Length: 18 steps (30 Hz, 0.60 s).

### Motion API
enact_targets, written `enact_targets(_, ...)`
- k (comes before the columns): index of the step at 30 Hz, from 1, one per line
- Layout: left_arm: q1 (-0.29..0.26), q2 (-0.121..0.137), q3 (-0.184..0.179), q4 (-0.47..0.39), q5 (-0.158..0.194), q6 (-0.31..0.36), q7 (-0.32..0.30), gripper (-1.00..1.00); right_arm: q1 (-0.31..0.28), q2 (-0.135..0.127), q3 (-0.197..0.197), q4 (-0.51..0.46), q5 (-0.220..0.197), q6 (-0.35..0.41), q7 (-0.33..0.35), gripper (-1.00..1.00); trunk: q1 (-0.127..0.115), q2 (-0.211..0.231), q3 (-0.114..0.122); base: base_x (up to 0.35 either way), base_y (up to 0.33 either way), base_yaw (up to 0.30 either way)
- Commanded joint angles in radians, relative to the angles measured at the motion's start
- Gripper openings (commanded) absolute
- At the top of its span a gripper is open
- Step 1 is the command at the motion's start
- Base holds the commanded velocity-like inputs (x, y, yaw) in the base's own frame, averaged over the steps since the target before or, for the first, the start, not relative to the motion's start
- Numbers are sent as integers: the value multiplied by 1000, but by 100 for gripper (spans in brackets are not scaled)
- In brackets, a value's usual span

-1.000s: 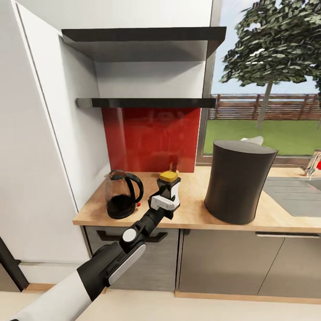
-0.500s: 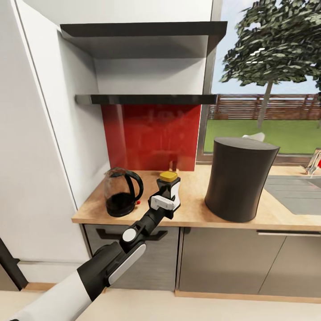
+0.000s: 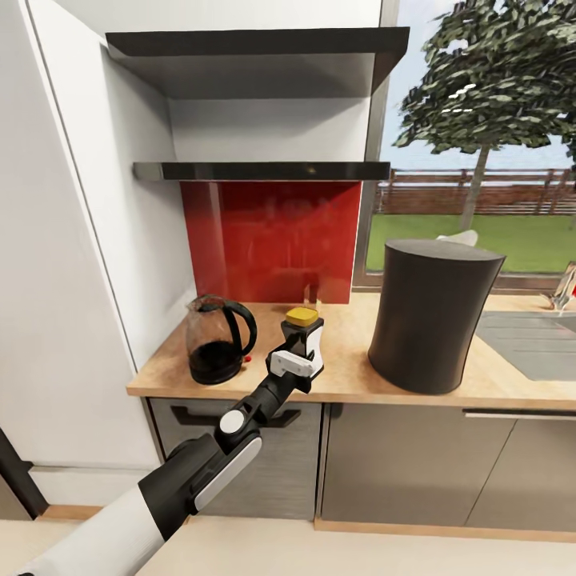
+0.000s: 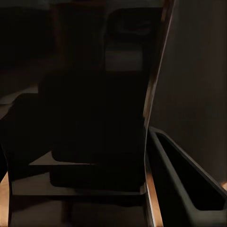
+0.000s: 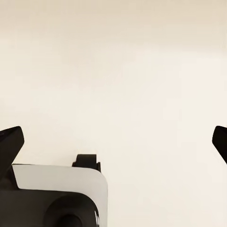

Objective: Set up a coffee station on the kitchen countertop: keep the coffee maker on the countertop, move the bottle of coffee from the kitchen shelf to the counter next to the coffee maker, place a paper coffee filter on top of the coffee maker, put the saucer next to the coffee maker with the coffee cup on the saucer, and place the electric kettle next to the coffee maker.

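Light wood-grain kitchen countertop [image 3: 352, 384] under two dark shelves, red splashback, window beyond; I have the left gripper [image 3: 307, 346] clenched on the small dark brown jar with yellow lid [image 3: 303, 326], low over the counter between the smoky glass kettle with black handle [image 3: 218, 340] and the tall dark grey coffee maker [image 3: 432, 316]; jar not yet released. Right gripper [image 5: 113, 142] spread wide over pale floor. Filter, saucer and cup: I judge them outstanding.

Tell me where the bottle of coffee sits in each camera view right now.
Head view: the bottle of coffee is at centre, in the left gripper, above the kitchen countertop between electric kettle and coffee maker.
Left wrist view: probably the dark mass close up, too dark to confirm.
Right wrist view: pale floor, no bottle.
Shared landmark: the countertop's wood.
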Motion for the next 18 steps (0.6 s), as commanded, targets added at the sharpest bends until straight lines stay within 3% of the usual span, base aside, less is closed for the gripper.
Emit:
enact_targets(1, -2, 1, -5, -1, 7, -5, 7, -100, -1, 0, 2, 1, 1, -3, 0, 100, 4, -8, -4, 0, 0, 0)
enact_targets(18, -2, 1, -5, -1, 7, -5, 7, -100, -1, 0, 2, 1, 1, -3, 0, 100, 69, -127, -58, 0, 0, 0)
